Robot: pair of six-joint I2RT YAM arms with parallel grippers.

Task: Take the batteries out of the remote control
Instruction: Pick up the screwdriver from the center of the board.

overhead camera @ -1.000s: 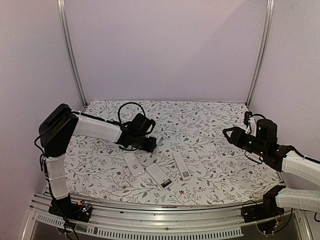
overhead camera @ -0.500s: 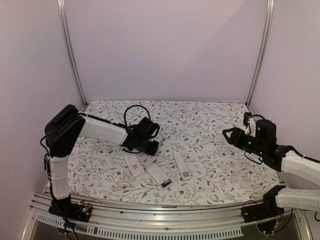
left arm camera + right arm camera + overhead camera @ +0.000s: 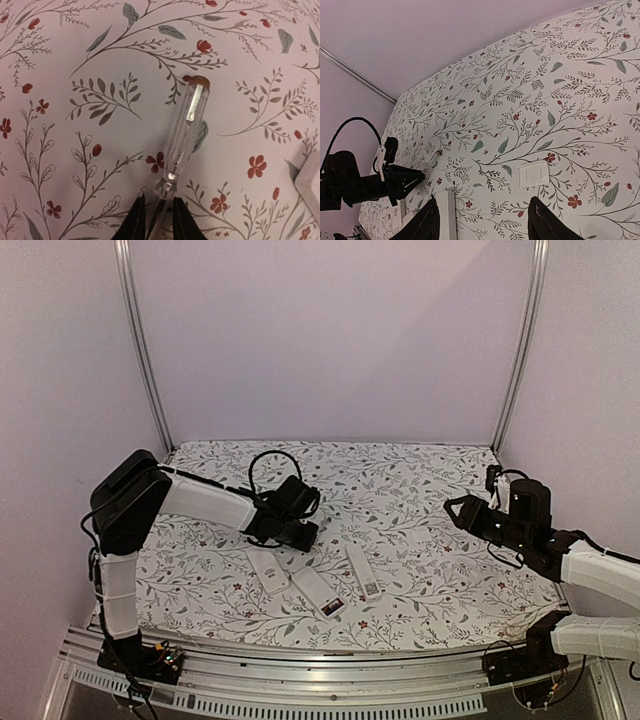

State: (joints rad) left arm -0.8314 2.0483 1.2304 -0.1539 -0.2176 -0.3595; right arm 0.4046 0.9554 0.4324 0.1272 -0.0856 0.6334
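Three white remotes lie side by side near the table's front: left [image 3: 267,568], middle [image 3: 318,592], right [image 3: 363,570]. The middle one shows a dark open recess with a reddish spot at its near end [image 3: 331,607]; the batteries are too small to make out. My left gripper [image 3: 300,534] is low over the cloth just behind the remotes. In the left wrist view its jaws [image 3: 159,219] stand narrowly open on either side of the thin shaft of a clear pen-like tool [image 3: 186,131] lying flat. My right gripper [image 3: 482,225] hovers open at the right [image 3: 455,510], holding nothing.
A small white battery cover [image 3: 534,175] lies loose on the floral cloth [image 3: 400,490]. One remote's end [image 3: 445,215] shows between my right fingers. A white corner [image 3: 311,181] enters the left wrist view at the right edge. Metal frame posts [image 3: 140,350] stand at the back corners.
The left arm has shifted right and lowered toward the tool, and its jaws have narrowed round the shaft. The right arm has not moved.
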